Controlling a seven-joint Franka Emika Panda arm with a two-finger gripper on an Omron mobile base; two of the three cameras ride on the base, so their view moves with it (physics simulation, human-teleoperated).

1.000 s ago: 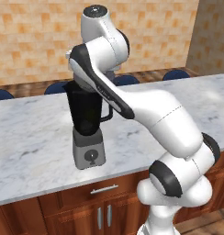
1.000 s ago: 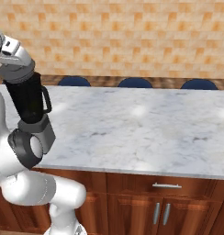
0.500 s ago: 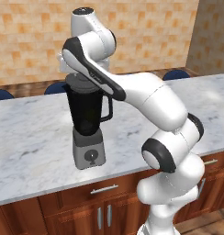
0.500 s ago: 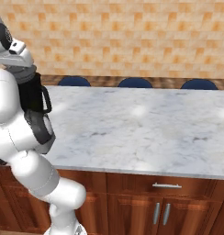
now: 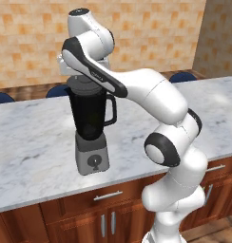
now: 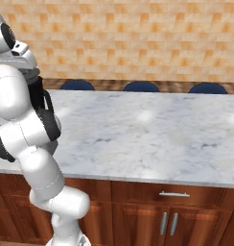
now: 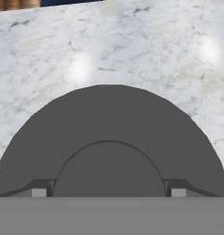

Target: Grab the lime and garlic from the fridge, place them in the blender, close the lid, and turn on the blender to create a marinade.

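While the blender [image 5: 91, 128] stands on the marble counter [image 5: 32, 137], its black jug sits on the grey square base with the round dial facing front, and the handle points to the right. On top of the jug lies the dark-grey lid [image 5: 84, 85], and the hand of the arm is directly above it. From the hand camera, the gripper [image 7: 109, 190] has its two fingertips [image 7: 39, 189] on both sides of the raised centre of the lid [image 7: 109, 133], holding it.
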